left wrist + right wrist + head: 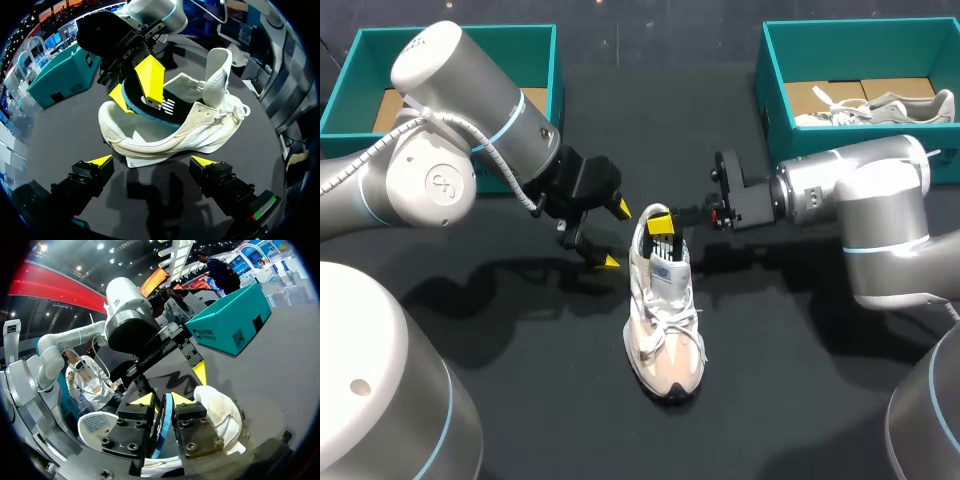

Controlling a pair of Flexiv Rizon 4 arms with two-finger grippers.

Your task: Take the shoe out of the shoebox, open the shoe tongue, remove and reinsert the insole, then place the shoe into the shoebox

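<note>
Blue-edged insole [170, 106] (thin, flat) in right gripper [163, 401]

The shoe [665, 320] lies mid-table, toe toward me, and blocks the centre. My right gripper [660, 222] sits over its heel, pinching the insole [165, 107], so the shoe's opening is taken. My left gripper [613, 236], fingers spread, hangs just left of the heel and narrows that side. I could pass over the table [520, 400] on either side of the toe, and between the left box [520, 30] and right box [772, 105] at the far edge.
</note>
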